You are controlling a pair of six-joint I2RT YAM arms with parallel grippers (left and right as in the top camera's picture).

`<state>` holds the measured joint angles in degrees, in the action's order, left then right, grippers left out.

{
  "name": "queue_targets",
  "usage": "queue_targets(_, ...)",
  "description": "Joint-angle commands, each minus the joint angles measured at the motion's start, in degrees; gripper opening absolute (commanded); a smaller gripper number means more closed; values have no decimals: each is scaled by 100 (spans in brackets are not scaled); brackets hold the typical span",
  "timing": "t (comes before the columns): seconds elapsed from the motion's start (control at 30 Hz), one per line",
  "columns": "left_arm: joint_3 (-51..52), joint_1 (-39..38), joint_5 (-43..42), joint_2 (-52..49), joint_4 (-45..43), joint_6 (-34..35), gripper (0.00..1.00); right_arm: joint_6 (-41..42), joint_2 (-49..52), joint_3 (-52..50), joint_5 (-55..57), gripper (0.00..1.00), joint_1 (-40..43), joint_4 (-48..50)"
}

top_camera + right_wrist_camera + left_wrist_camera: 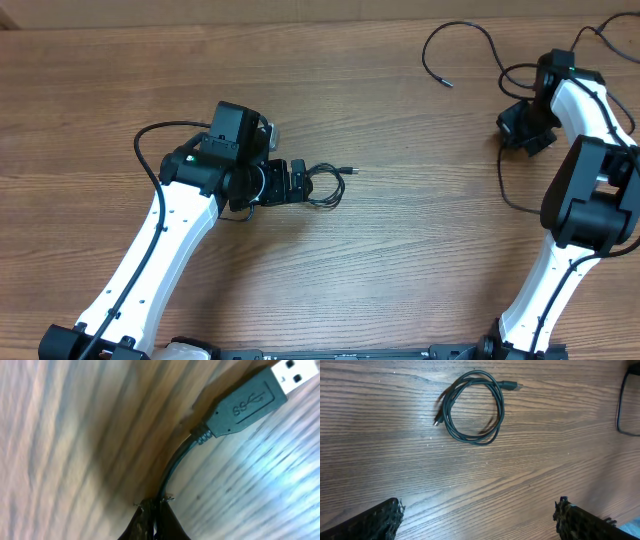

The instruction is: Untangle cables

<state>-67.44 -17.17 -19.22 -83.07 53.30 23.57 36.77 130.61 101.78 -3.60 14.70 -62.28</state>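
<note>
The right gripper [155, 512] is pinched on a loose cable [175, 465] near its USB plug [247, 402], upper right. The left gripper [480, 515] is spread below the coiled cable [472, 410], upper centre. The grasp is judged made; next, that cable should be drawn clear.

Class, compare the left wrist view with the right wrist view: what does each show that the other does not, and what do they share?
Only the left wrist view: a coiled cable lying untouched in a loop, beyond the wide-open left gripper. Only the right wrist view: a loose cable with a grey USB plug, its cord pinched in the shut right gripper. Both: the wooden table under a thin dark cable.
</note>
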Motion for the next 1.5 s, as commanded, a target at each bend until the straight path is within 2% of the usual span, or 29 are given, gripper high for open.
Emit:
queue_targets(0.0,-52,-22,37,-31,-2,-44,100,-938,114,238,-789,4,-59,-153)
queue_targets(0.17,-52,-22,37,-31,-4,-44,100,-2472,-129,629,-1694,4,-170,-498)
queue_targets(0.4,-52,-22,37,-31,-2,-44,100,-3762,-638,785,-2247,4,-407,-800)
queue_targets(0.7,-52,-22,37,-31,-2,-44,100,-5066,-780,752,-2229,4,-1067,-964)
queue_targets(0.9,-52,-22,37,-31,-2,-44,99,-5073,-780,732,-1895,4,-1447,-868)
queue_targets(1.23,-52,-22,37,-31,-2,-44,99,-5005,-710,527,-1906,4,-1506,-776)
queue_targets(1.47,-52,-22,37,-31,-2,-44,100,-4232,-734,964,-1727,4,-1300,-1047)
